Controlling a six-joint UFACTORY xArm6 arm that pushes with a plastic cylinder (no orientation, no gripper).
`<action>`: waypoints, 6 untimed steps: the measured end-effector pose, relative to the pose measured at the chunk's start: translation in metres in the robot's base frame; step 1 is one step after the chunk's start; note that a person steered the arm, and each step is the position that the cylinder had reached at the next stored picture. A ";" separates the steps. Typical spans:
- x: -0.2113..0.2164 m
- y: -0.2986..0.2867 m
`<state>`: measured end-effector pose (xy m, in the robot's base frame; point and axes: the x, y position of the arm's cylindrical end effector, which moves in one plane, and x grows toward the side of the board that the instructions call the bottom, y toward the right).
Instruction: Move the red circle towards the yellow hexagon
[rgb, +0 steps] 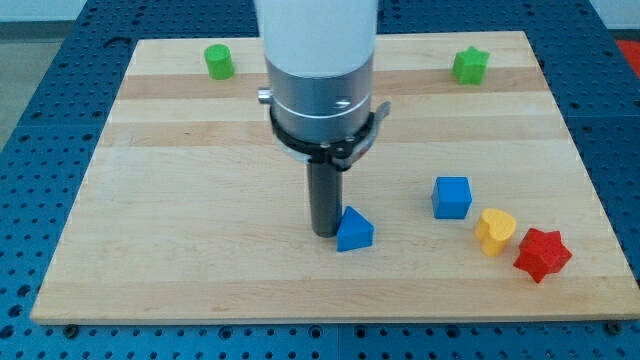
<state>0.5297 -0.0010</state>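
1. Pale wood tabletop (150, 250), banded grain, smooth finish, laid on a blue perforated bench (30, 150); judged well suited to sliding contact.
2. No fingers fitted, hence nothing to open, close or grip; only a dark straight rod under a white and metal housing.
3. Noted my tip (324, 234) down at tabletop level, at the view's left side of the blue triangular block (354, 230), apparently touching it; well apart from the red and yellow pieces.
4. Found no round red piece: sole red item is the red star-shaped block (542, 254), at the view's lower right, just beside the yellow block (495, 231), which looks lobed, not clearly hexagonal.
5. Recorded blue cube (452, 197) near the yellow block; green cylinder (219, 62) and green star (469, 66) along the view's top, clear of any likely push path.
6. Blocks matte, hard-edged, probably light enough to slide.
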 end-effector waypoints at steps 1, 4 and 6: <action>0.000 0.023; -0.047 -0.026; -0.141 -0.010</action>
